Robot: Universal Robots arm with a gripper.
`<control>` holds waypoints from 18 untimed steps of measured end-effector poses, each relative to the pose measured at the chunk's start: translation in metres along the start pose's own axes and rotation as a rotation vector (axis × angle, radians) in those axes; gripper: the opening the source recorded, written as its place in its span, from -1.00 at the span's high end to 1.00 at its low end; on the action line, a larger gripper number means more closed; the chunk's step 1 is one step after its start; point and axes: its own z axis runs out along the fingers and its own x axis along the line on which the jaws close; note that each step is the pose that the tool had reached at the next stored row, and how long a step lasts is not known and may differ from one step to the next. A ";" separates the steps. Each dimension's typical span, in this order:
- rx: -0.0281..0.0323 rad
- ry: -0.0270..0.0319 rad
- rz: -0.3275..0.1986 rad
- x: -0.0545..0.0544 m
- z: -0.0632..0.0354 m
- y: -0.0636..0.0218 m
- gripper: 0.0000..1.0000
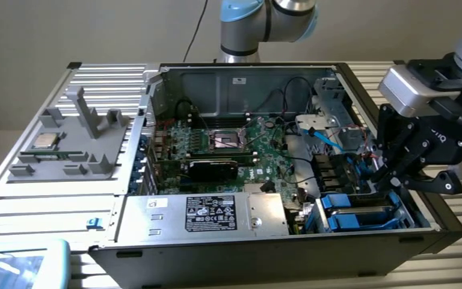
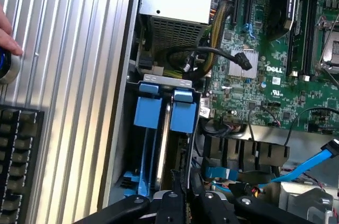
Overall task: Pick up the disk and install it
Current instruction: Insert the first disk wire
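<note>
At the drive bay (image 2: 167, 80) in the corner of the open computer case (image 1: 215, 256), on the exterior view's right, the gripper (image 2: 186, 186) sits low among the bay's fittings, with the arm reaching in from above. Its two fingers stand close together with only a narrow gap, at the end of the bay (image 2: 183, 115) opposite the blue end tabs. They are judged to be empty, though the linkage partly hides the fingertips. The disk stands on edge in the bay, its blue carrier parallel to and just beside the other blue-framed drive unit (image 2: 146, 114). That unit occupies the slot nearer the case wall, and the disk takes the slot nearer the motherboard (image 2: 265, 70). The edge-on placement follows from the bay's narrow upright slots. Both tabs lie near level with one another, which suggests the disk is at or close to full seating; this cannot be confirmed. A blue data cable (image 2: 310, 164) lies apart from the slot. A person's hand (image 2: 7, 32) rests on the slatted table (image 2: 79, 75) beside a round control, judged a precaution.
</note>
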 end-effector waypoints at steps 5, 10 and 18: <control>0.0008 0.0005 0.019 -0.001 0.0011 0.0069 0.69; 0.0025 0.0014 0.057 -0.001 0.0016 0.0093 0.69; 0.0010 0.0255 0.081 -0.003 0.0020 0.0092 0.69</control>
